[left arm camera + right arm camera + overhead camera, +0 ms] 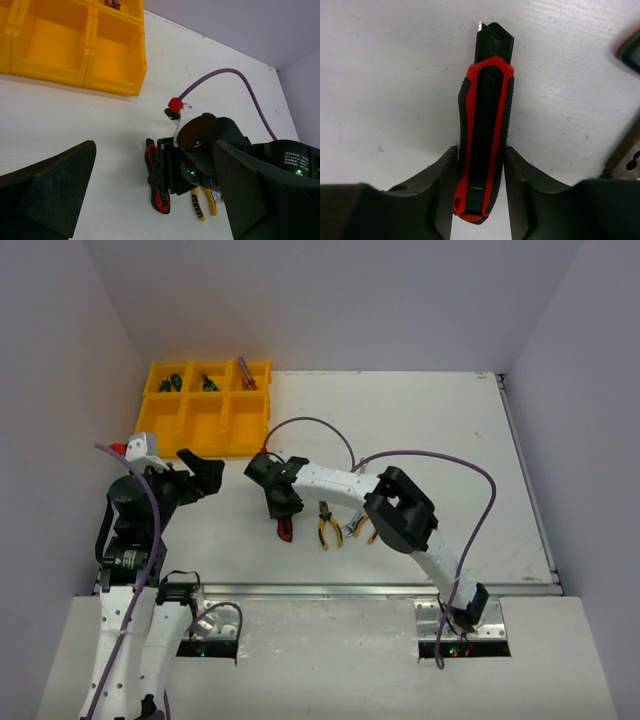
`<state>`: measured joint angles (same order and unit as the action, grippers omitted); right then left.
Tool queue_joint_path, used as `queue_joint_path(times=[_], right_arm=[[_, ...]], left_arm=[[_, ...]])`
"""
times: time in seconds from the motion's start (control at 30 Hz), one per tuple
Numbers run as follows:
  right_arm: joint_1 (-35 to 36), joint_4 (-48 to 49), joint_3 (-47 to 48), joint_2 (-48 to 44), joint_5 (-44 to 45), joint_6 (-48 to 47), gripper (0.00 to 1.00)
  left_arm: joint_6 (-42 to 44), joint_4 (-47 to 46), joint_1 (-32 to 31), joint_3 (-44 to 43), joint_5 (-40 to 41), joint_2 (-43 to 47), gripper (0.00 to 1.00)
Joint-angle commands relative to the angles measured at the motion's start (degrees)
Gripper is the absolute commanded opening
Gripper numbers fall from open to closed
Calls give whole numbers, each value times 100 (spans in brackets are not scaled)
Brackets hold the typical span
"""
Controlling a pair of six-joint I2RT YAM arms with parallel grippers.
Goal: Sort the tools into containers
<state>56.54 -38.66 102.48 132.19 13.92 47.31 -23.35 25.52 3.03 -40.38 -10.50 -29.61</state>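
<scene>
top view: looks like the pick step. the knife (285,531) lies on the table near the tray's (200,451) front right corner. left wrist: your left gripper (155,150) gapes wide, empty. right wrist: your right gripper (481,155) is clamped on the knife, so i'd lift, then carry it to the tray.
</scene>
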Motion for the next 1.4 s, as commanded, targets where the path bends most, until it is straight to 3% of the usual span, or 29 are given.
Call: queue_joint_path(times=[0.0, 0.03, 0.07, 0.1, 0.17, 0.27, 0.4, 0.53, 0.6, 0.7, 0.87, 1.0, 1.1, 1.2, 1.23, 1.27, 1.3, 1.37], right_arm=[[176, -119, 90, -3, 307, 30, 30], [191, -139, 94, -61, 322, 13, 21], [191, -114, 49, -88, 320, -6, 19], [191, -8, -88, -369, 297, -44, 1], [191, 202, -331, -554, 287, -126, 0], [191, 1034, -1307, -1616, 101, -496, 0], [191, 2719, -2762, -3217, -606, -1142, 0], [182, 4096, -4132, -4416, -1216, -1666, 0], [182, 4472, -4449, -4754, -1344, -1853, 0], [187, 4989, -4873, -5261, -1374, -1871, 0], [182, 4948, -4764, -5443, -1371, -1904, 0], [191, 4872, -4570, -5391, -1371, -1890, 0], [187, 4852, -4489, -5375, -1374, -1871, 0], [182, 4933, -4558, -5458, -1374, -1850, 0], [182, 4956, -4599, -5515, -1373, -1859, 0], [182, 4956, -4627, -5554, -1362, -1870, 3], [182, 4921, -4659, -5604, -1298, -1881, 13], [182, 4796, -4728, -5718, -1087, -1904, 48]], left_arm=[[58, -231, -41, -14, 29, 5, 100], [50, -231, -48, -14, 22, -10, 100], [50, -231, -48, -14, 18, -22, 100], [50, -231, -48, -22, -20, -60, 100], [50, -214, -56, -31, -56, -115, 100], [45, -182, -109, -86, -275, -252, 100], [-312, -501, -118, 90, -1378, -490, 100], [-1628, -2454, -128, 1105, -3758, -920, 100], [-2292, -4119, -181, 1451, -4226, -1200, 100], [-2312, -4348, -505, 1384, -4074, -1366, 100], [-2226, -4307, -1040, 1179, -3775, -1651, 98], [-2180, -4354, -1542, 1118, -3444, -1772, 84], [-2102, -4289, -1779, 1073, -3245, -1930, 64], [-2005, -4136, -1887, 1014, -3086, -2107, 23], [-1924, -4022, -1902, 945, -2975, -2205, 4], [-1824, -3900, -1902, 878, -2765, -2267, 1], [-1719, -3711, -1902, 768, -2439, -2335, 0], [-1501, -3224, -1902, 476, -1604, -2484, 0]])
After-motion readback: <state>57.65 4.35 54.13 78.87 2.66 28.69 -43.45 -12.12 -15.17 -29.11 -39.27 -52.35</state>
